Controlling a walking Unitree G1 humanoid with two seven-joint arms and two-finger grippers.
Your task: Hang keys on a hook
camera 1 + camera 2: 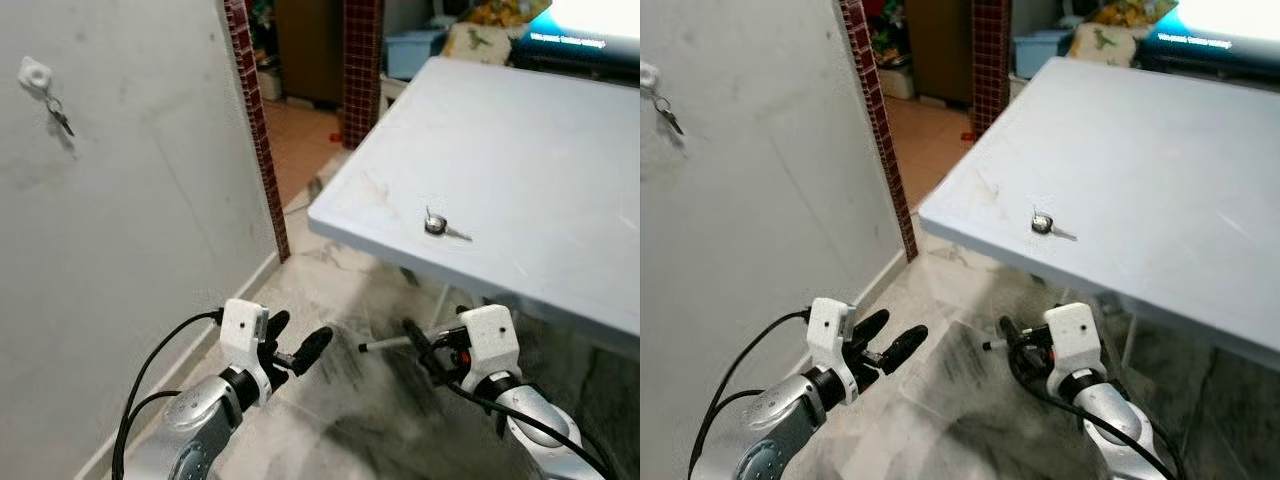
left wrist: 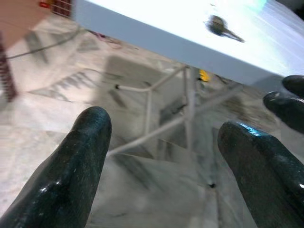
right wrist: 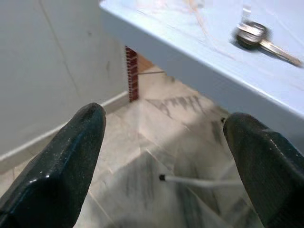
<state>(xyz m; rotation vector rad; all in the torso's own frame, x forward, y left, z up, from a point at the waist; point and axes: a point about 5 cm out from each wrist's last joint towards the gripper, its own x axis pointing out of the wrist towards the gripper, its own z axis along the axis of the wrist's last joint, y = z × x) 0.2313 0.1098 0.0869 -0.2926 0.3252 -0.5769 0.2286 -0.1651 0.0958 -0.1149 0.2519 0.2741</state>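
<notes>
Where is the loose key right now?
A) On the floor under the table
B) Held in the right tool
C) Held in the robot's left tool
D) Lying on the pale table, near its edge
D: the key lies on the table near its front edge; the left tool and right tool hang open below, holding nothing.

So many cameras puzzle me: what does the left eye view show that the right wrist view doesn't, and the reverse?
Left eye view: a wall hook with a hanging key, the left gripper and a doorway. Right wrist view: a close look, past the open right gripper, at the table key and its dark head. Both: that key, the table and the wall.
</notes>
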